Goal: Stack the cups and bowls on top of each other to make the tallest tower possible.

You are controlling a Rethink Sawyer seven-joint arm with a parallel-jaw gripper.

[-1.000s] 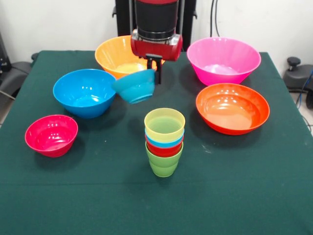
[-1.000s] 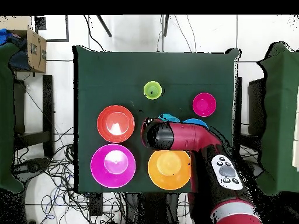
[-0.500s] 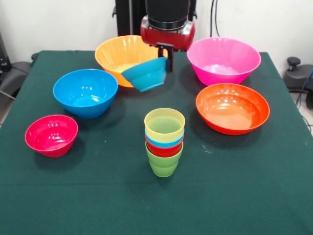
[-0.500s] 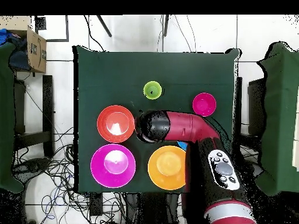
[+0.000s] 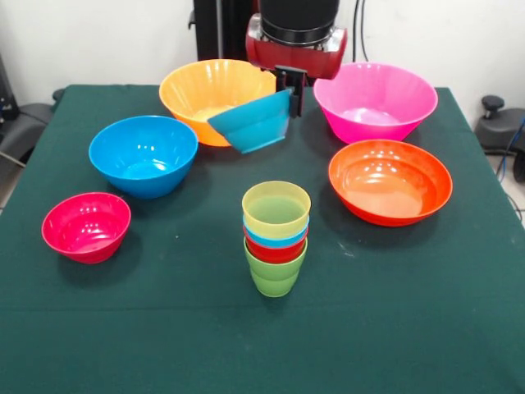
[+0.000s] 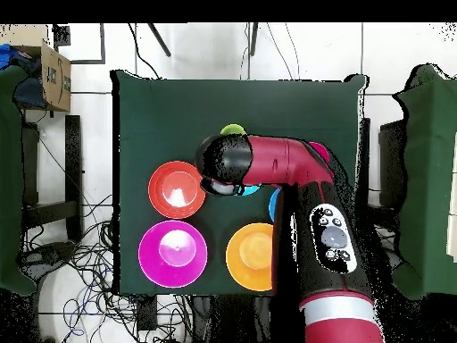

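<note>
four cups (image 5: 276, 234) nested mid-table, lime at the base, yellow on top: that's the tower so far. gripper (image 5: 292, 89) clamps the rim of the small light blue bowl (image 5: 253, 123), held tilted in the air in front of the orange bowl (image 5: 215, 90), beyond the tower. risks, my read: a one-sided rim pinch lets the bowl swing or slip; set down tilted or off-centre, it could slide off or tip the narrow stack.
</note>
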